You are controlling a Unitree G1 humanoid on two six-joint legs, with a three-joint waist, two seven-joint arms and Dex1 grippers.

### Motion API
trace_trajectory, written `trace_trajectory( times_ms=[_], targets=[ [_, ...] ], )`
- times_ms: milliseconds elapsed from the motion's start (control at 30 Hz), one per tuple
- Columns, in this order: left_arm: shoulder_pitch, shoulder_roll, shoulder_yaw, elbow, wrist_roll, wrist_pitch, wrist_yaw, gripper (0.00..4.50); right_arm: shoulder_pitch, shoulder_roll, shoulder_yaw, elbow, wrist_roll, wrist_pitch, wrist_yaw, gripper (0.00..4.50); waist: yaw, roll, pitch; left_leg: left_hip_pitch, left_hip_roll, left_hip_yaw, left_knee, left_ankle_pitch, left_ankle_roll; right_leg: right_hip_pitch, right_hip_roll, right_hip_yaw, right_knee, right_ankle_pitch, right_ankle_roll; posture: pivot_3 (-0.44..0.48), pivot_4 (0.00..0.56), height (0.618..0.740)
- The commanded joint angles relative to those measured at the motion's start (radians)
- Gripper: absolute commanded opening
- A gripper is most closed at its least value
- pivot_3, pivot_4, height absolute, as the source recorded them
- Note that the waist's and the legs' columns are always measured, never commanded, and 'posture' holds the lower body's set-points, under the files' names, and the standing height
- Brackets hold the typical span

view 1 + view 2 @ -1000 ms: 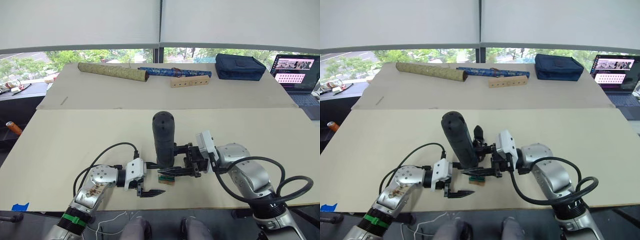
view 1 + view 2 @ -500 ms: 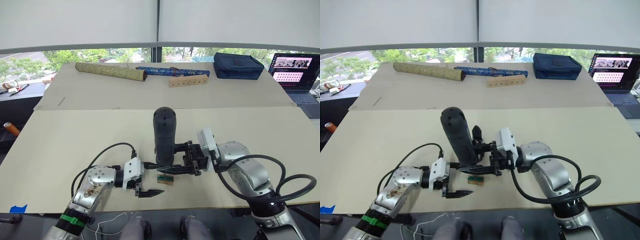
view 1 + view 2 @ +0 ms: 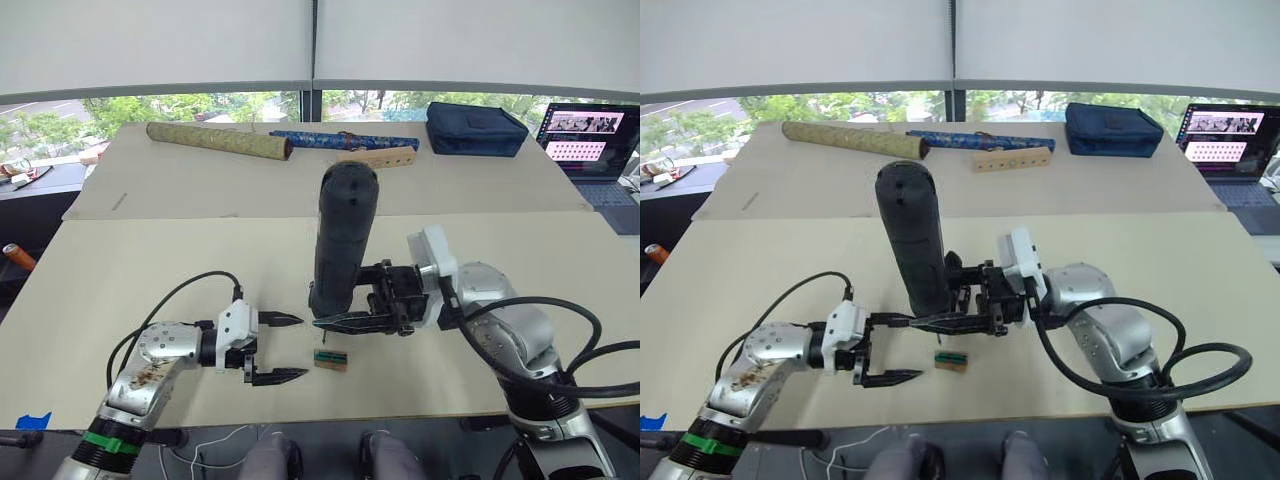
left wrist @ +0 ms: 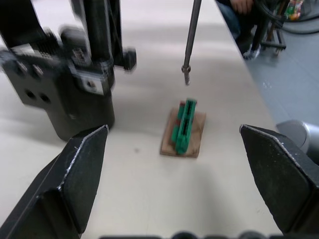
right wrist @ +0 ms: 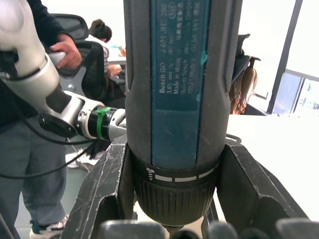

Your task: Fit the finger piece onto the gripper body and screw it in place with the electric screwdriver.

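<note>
Above table: right gripper (image 3: 345,322) jaws grip electric screwdriver (image 3: 340,236); left gripper (image 3: 277,347) jaws apart.

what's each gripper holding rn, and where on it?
Right gripper: the electric screwdriver, clamped low on its barrel near the bit end. Left gripper: open, holding nothing.

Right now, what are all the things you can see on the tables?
electric screwdriver: one, black, upright above the near table, clamped in the right gripper
green-and-tan block: one, near table, under the screwdriver
gold roll: one, far table, left
blue roll: one, far table, middle
wooden block with holes: one, tan, beside the blue roll
bag: one, dark blue, far table, right
laptop: one, open, far right
left gripper: open, low over the near table
right gripper: shut on the screwdriver
</note>
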Motion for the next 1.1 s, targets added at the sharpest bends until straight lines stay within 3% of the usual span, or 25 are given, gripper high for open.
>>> trace_trajectory(
  times_ms=[33, 233, 433, 667, 1100],
  targets=[
    [0.004, 0.024, 0.051, -0.077, -0.072, 0.046, -0.004, 4.48, -0.025, -0.007, -0.055, -0.072, 0.072, 0.021, -0.02, 1.9, 0.001, 0.0, 0.0, 0.0, 0.0, 0.0, 0.0, 0.0, 0.0, 0.0, 0.0, 0.0, 0.0, 0.0, 0.0, 0.0, 0.15, 0.74],
    [0.006, 0.063, 0.142, -0.12, -0.166, 0.16, 0.034, 4.48, -0.045, -0.034, -0.103, -0.115, 0.144, 0.07, -0.06, 1.9, 0.001, 0.0, 0.002, 0.0, 0.0, 0.0, 0.0, 0.0, 0.0, 0.0, 0.0, 0.0, 0.0, 0.0, 0.0, 0.0, 0.15, 0.74],
    [-0.001, 0.053, 0.211, -0.085, -0.139, 0.152, 0.112, 4.48, -0.06, -0.067, -0.153, -0.132, 0.203, 0.101, -0.085, 1.9, 0.001, -0.001, 0.002, 0.0, 0.0, 0.0, 0.0, 0.0, 0.0, 0.0, 0.001, 0.0, 0.0, 0.0, 0.0, 0.0, 0.15, 0.74],
    [-0.014, -0.011, 0.102, 0.032, 0.063, -0.007, 0.175, 4.48, -0.07, -0.084, -0.165, -0.122, 0.206, 0.104, -0.09, 1.9, 0.005, -0.001, 0.002, 0.0, -0.001, 0.001, 0.0, 0.0, -0.001, 0.0, 0.001, 0.0, 0.0, 0.0, 0.0, 0.0, 0.15, 0.74],
    [-0.133, -0.222, -0.078, 0.182, 0.2, -0.019, 0.29, 4.48, -0.058, -0.11, -0.17, -0.133, 0.205, 0.106, -0.102, 1.9, 0.011, -0.001, 0.002, 0.0, -0.001, 0.002, 0.0, 0.0, 0.0, 0.001, 0.001, 0.0, 0.0, 0.0, 0.001, 0.0, 0.15, 0.74]
  ],
)
